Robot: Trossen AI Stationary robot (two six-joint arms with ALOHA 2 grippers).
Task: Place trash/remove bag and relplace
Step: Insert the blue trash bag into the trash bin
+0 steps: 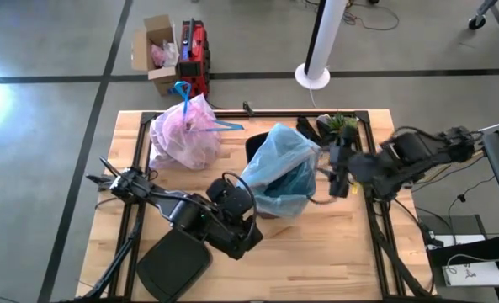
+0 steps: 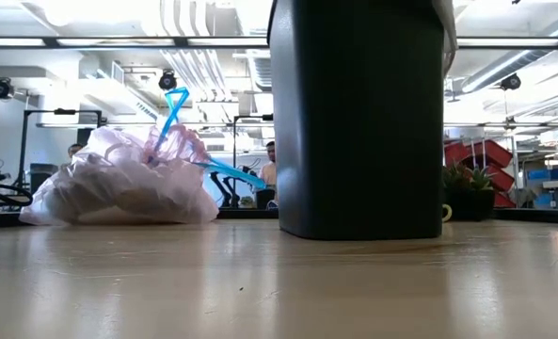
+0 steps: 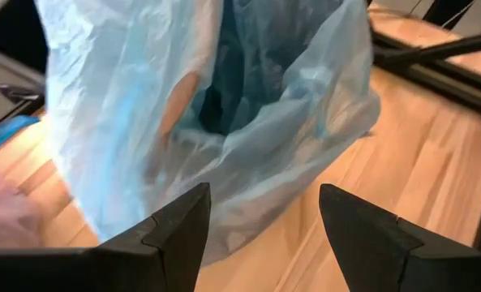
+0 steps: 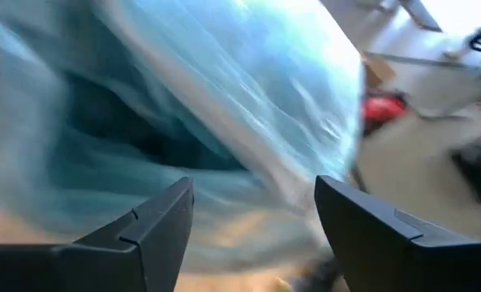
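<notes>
Blue bag (image 1: 281,168) drapes the bin (image 2: 358,113) between both spread-jawed grippers: left gripper (image 1: 247,231), right gripper (image 1: 340,172); pink bag (image 1: 186,133) lies apart.

Two dark, near-black jointed robot arms built of chunky rounded segments. Left arm (image 1: 190,215) has a matte black housing with thin black cables fanning out near its base end; its gripper (image 3: 260,235) shows two broad, angular black plastic fingers (image 3: 179,231) with faceted edges and flat inner faces. Right arm (image 1: 409,156) is the same dark build, blocky joints, black cabling trailing off its rear; its gripper (image 4: 252,235) has matching wedge-shaped black fingers (image 4: 370,235) with a stepped notch on each upper edge.
</notes>
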